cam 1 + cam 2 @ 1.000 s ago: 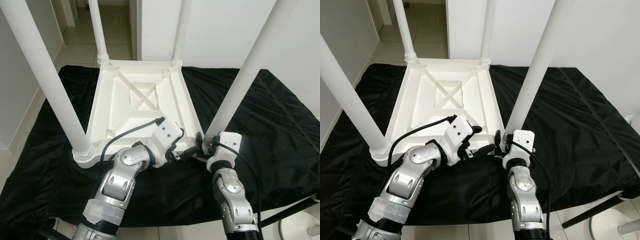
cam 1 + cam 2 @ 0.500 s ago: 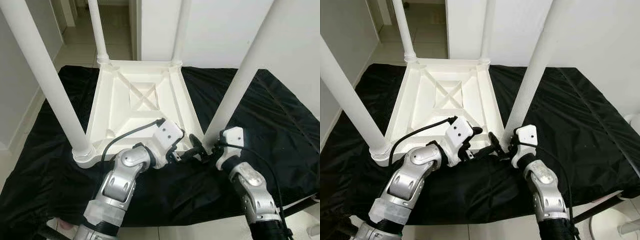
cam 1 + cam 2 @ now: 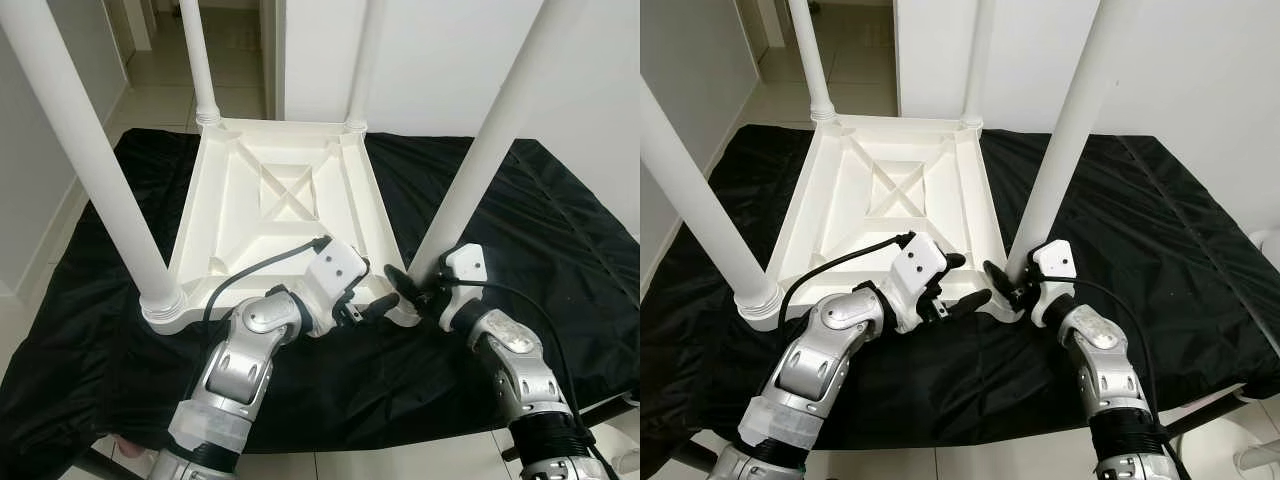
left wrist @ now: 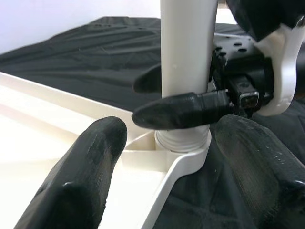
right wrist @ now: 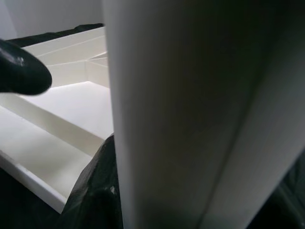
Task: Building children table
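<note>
Children table (image 3: 280, 215): I see it upside down on the black cloth (image 3: 540, 215), all four legs standing.
Right pincer (image 3: 1008, 284): clamped on the near right leg (image 3: 1055, 165) at its base, probably last tightening.
Left pincer (image 3: 962, 283): fingers apart, beside that corner.

black cloth (image 3: 560, 210) (creased), tiled floor (image 3: 160, 85), white wall (image 3: 440, 60)

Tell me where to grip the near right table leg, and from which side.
Grip the near right leg low on its round shaft, just above the threaded collar, fingers either side. Come in level from the robot's side: the leg stands upright and the tabletop walls block the far side. The right claw is already there; the left claw is alongside, open.
</note>
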Available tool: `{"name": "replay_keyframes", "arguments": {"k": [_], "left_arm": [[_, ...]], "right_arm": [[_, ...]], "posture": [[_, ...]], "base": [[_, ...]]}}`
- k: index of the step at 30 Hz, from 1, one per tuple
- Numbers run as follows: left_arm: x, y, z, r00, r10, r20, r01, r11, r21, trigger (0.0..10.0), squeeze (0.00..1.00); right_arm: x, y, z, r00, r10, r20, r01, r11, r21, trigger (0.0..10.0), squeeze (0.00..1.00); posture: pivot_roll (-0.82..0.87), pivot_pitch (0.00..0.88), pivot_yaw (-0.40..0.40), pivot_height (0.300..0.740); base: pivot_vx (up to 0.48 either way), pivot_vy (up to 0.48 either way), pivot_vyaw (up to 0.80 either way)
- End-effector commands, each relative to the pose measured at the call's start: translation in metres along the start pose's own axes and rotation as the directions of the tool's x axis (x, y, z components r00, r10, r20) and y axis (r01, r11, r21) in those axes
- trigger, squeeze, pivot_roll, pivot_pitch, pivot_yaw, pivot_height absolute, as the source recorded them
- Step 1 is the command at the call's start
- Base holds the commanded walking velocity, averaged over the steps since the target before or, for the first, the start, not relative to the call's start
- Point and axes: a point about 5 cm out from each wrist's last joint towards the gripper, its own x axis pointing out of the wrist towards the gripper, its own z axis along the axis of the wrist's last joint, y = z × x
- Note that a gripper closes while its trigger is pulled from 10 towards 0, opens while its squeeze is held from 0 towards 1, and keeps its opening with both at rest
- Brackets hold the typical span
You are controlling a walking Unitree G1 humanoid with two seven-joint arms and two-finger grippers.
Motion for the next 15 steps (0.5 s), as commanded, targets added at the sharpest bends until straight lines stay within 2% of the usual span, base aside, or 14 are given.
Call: {"name": "replay_keyframes", "arguments": {"k": [1, 6, 7, 13, 14, 15], "left_arm": [[-0.0008, 0.0022, -0.0003, 0.993, 0.119, -0.003, -0.119, 0.993, -0.006, 10.0, 0.0], [-0.0012, 0.0011, -0.0014, 0.994, 0.113, -0.007, -0.113, 0.994, -0.002, 10.0, 0.0], [-0.0013, 0.001, -0.0015, 0.994, 0.11, -0.008, -0.11, 0.994, -0.001, 10.0, 0.0], [-0.0012, 0.0009, -0.0014, 0.994, 0.106, -0.008, -0.106, 0.994, 0.0, 10.0, 0.0], [-0.0012, 0.0006, -0.0018, 0.995, 0.103, -0.009, -0.103, 0.995, 0.0, 10.0, 0.0], [-0.0009, 0.0, -0.002, 0.995, 0.099, -0.01, -0.099, 0.995, 0.0, 10.0, 0.0]], "right_arm": [[-0.0021, 0.0031, -0.0101, 0.998, 0.04, -0.04, -0.039, 0.999, 0.022, 0.0, 0.0], [-0.005, 0.0037, -0.0122, 0.999, 0.026, -0.039, -0.024, 0.998, 0.052, 0.0, 0.0], [-0.0061, 0.0044, -0.0129, 0.999, 0.005, -0.038, -0.003, 0.998, 0.067, 10.0, 0.0], [-0.0074, 0.0054, -0.013, 0.999, -0.028, -0.035, 0.031, 0.995, 0.093, 10.0, 0.0], [-0.0078, 0.005, -0.013, 0.997, -0.061, -0.04, 0.064, 0.994, 0.084, 10.0, 0.0], [-0.0074, 0.002, -0.015, 0.984, -0.159, -0.075, 0.163, 0.986, 0.046, 10.0, 0.0]], "posture": [[-0.02, 0.0, -0.054, 0.74], [-0.02, 0.0, -0.049, 0.74], [-0.03, 0.0, -0.044, 0.74], [-0.03, 0.0, -0.043, 0.74], [-0.03, 0.0, -0.039, 0.74], [-0.03, 0.0, -0.038, 0.74]], "base": [[0.0, 0.0, 0.0], [0.0, 0.0, 0.0], [0.0, 0.0, 0.0], [0.0, 0.0, 0.0], [0.0, 0.0, 0.0], [0.0, 0.0, 0.0]]}}
